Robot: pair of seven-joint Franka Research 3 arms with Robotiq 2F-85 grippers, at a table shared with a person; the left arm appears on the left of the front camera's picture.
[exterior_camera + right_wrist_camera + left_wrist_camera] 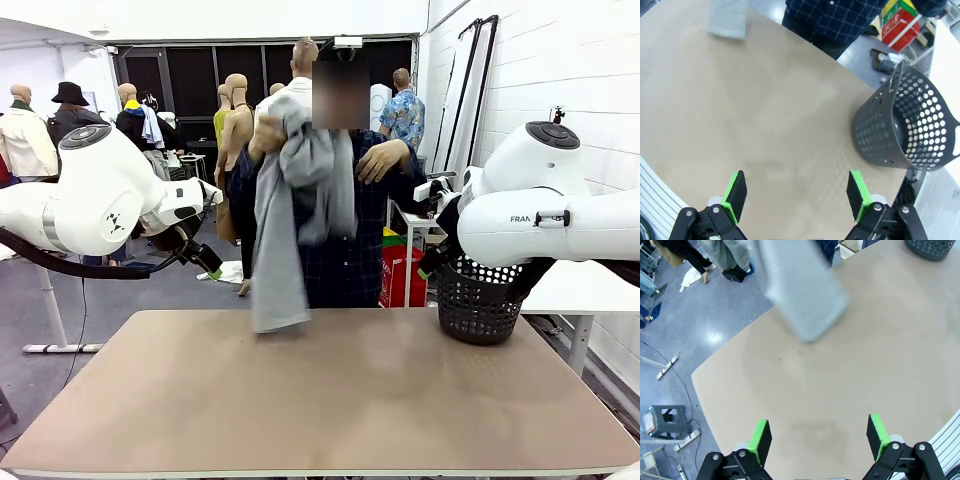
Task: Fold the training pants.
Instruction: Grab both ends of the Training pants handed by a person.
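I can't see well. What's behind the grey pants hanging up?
The person holding the training pants stands behind them, in a dark checked shirt. The pants cover one side of the shirt, so that part cannot be seen.

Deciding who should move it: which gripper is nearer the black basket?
The right gripper: the black basket stands close beside it, whereas the left gripper has it far across the table.

"FRAN" is printed in dark letters on the white casing of the right arm [535, 222], and the rest of the word is cut off at the joint. Markings on the red box [400, 275] are too small to be read. No other text is legible.
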